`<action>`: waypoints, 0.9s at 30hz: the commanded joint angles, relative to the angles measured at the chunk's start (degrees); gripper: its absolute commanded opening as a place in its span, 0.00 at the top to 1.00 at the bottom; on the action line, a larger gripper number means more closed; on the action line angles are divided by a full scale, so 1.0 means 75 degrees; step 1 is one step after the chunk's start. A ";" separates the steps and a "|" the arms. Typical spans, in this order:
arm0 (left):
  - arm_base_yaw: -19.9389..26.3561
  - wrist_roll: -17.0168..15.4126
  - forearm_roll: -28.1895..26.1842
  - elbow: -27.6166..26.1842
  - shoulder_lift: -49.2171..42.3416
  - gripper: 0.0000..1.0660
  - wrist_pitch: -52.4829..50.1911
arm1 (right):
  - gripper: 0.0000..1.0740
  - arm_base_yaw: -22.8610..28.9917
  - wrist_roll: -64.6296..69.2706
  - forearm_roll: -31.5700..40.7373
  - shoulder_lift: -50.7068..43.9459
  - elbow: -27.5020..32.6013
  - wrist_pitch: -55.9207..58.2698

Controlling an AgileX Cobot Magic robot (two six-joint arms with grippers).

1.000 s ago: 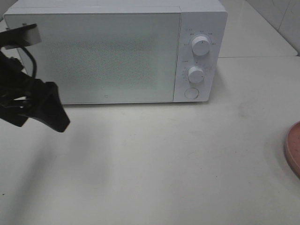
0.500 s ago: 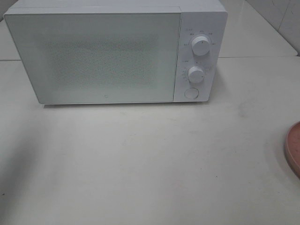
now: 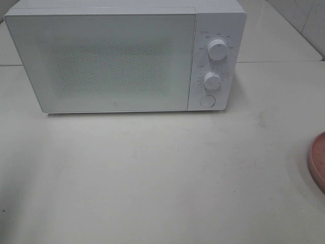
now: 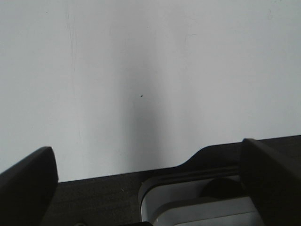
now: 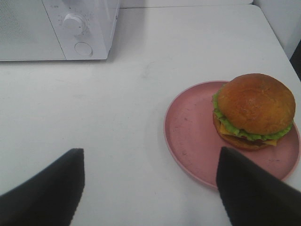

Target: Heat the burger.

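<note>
The burger (image 5: 256, 106), a domed orange-tan bun with lettuce and cheese, sits on the far side of a pink plate (image 5: 188, 136) in the right wrist view. My right gripper (image 5: 151, 151) hovers open near the plate, nothing between its fingers, and the burger lies just beyond one fingertip (image 5: 235, 174). The white microwave (image 3: 127, 56) stands at the back of the table with its door shut. My left gripper (image 4: 146, 146) is open over bare table, holding nothing. Neither arm shows in the high view, where only the plate's edge (image 3: 317, 162) peeks in at the right.
The microwave's panel carries two white knobs (image 3: 217, 49) (image 3: 212, 80) and a round button (image 3: 206, 100) on its right side. White tabletop (image 3: 152, 178) spreads in front of the microwave. A seam in the table runs behind at right.
A second ago the left arm stood in front of the microwave's left edge in the high view; it has withdrawn leftward out of that view. Nothing else has moved.
</note>
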 commanded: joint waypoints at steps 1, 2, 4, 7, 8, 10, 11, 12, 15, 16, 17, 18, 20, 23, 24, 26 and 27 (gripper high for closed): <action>-0.0008 0.0015 0.0015 0.0710 -0.1054 0.04 -0.0512 | 0.30 -0.0046 -0.0046 0.0000 -0.0206 0.0008 -0.0046; -0.0008 0.0015 0.0015 0.0710 -0.1054 0.04 -0.0512 | 0.30 -0.0046 -0.0046 0.0000 -0.0206 0.0008 -0.0046; -0.0008 0.0015 0.0023 0.1184 -0.1742 0.04 -0.0795 | 0.30 -0.0046 -0.0046 0.0000 -0.0206 0.0008 -0.0046; -0.0008 0.0015 0.0023 0.1688 -0.2414 0.04 -0.1031 | 0.30 -0.0046 -0.0046 0.0000 -0.0206 0.0008 -0.0046; -0.0008 0.0015 0.0023 0.1688 -0.2414 0.04 -0.1031 | 0.30 -0.0046 -0.0046 0.0000 -0.0206 0.0008 -0.0046; -0.0031 -0.0015 0.0031 0.2055 -0.3102 0.04 -0.1146 | 0.30 -0.0046 -0.0046 0.0000 -0.0206 0.0008 -0.0046; -0.0031 -0.0015 0.0031 0.2055 -0.3102 0.04 -0.1146 | 0.30 -0.0046 -0.0046 0.0000 -0.0206 0.0008 -0.0046; -0.0031 -0.0031 0.0084 0.2032 -0.3484 0.04 -0.1146 | 0.30 -0.0046 -0.0038 0.0000 -0.0206 0.0008 -0.0046; -0.0031 -0.0031 0.0107 0.2032 -0.4034 0.04 -0.1146 | 0.30 -0.0046 -0.0038 0.0000 -0.0206 0.0008 -0.0046; -0.0031 -0.0031 0.0138 0.2032 -0.4217 0.04 -0.1146 | 0.30 -0.0046 -0.0038 0.0000 -0.0206 0.0008 -0.0046; -0.0031 -0.0031 0.0138 0.2032 -0.4217 0.04 -0.1146 | 0.30 -0.0046 -0.0038 0.0000 -0.0206 0.0008 -0.0046; -0.0031 -0.0031 0.0191 0.2032 -0.4584 0.04 -0.1146 | 0.30 -0.0046 -0.0038 0.0000 -0.0206 0.0008 -0.0046; -0.0031 -0.0031 0.0244 0.2032 -0.4905 0.04 -0.1146 | 0.30 -0.0046 -0.0038 0.0000 -0.0206 0.0008 -0.0046; -0.0031 -0.0031 0.0306 0.2032 -0.5340 0.04 -0.1146 | 0.30 -0.0046 -0.0038 0.0000 -0.0206 0.0008 -0.0046; -0.0031 -0.0031 0.0328 0.2032 -0.5455 0.04 -0.1146 | 0.30 -0.0046 -0.0038 0.0000 -0.0206 0.0008 -0.0046; -0.0031 -0.0031 0.0328 0.2032 -0.5730 0.04 -0.1146 | 0.30 -0.0046 -0.0038 0.0000 -0.0206 0.0008 -0.0046; -0.0015 -0.0031 0.0321 0.2032 -0.6005 0.04 -0.1146 | 0.30 -0.0046 -0.0038 0.0000 -0.0206 0.0008 -0.0046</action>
